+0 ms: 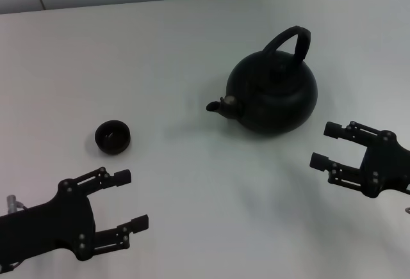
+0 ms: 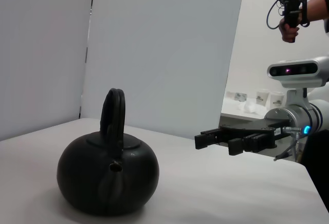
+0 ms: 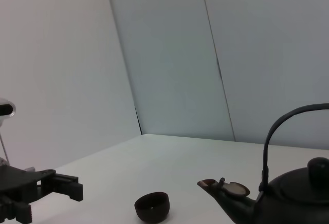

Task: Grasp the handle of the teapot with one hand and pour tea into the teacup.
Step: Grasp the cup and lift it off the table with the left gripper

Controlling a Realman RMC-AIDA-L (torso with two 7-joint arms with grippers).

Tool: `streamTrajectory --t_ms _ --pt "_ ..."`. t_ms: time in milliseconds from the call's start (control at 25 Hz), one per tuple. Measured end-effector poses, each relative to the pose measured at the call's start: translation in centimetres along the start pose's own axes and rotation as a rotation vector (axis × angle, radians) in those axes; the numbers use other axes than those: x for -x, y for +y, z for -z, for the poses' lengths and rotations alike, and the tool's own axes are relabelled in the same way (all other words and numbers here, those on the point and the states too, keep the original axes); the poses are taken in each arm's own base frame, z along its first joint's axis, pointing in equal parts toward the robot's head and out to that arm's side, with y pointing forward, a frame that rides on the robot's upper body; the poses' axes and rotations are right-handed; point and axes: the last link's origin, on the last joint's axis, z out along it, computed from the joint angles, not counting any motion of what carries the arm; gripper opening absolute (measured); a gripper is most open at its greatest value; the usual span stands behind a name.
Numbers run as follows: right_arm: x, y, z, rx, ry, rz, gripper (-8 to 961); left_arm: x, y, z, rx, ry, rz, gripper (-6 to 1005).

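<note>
The black teapot [image 1: 274, 95] stands upright on the white table, right of centre, its arched handle [image 1: 292, 41] rising over the lid and its spout [image 1: 216, 105] aimed left toward the teacup [image 1: 113, 137]. That small black teacup sits alone at the left. My right gripper [image 1: 324, 144] hovers open just right of and nearer than the teapot, holding nothing. My left gripper [image 1: 133, 200] is open near the front left, below the teacup. The left wrist view shows the teapot [image 2: 107, 179], its handle [image 2: 113, 112] and the right gripper [image 2: 218, 142] beyond. The right wrist view shows the teacup [image 3: 152, 206] beside the spout [image 3: 221, 187].
The white table [image 1: 192, 48] ends at a grey wall at the back. In the left wrist view a person's hand [image 2: 289, 16] with a controller and several white cups [image 2: 262, 98] show far behind the robot's body.
</note>
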Motion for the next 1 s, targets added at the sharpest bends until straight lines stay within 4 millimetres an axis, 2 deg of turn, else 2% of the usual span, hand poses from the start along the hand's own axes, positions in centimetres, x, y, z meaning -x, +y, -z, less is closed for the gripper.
streamTrajectory --t_ms 600,1000 --pt "-0.3 0.3 0.1 0.012 0.017 0.002 727 0.2 0.1 0.1 -0.004 -0.003 0.01 805" --pt "-1.2 0.7 0.5 0.065 0.11 0.055 727 0.6 -0.3 0.1 -0.029 -0.027 0.054 803"
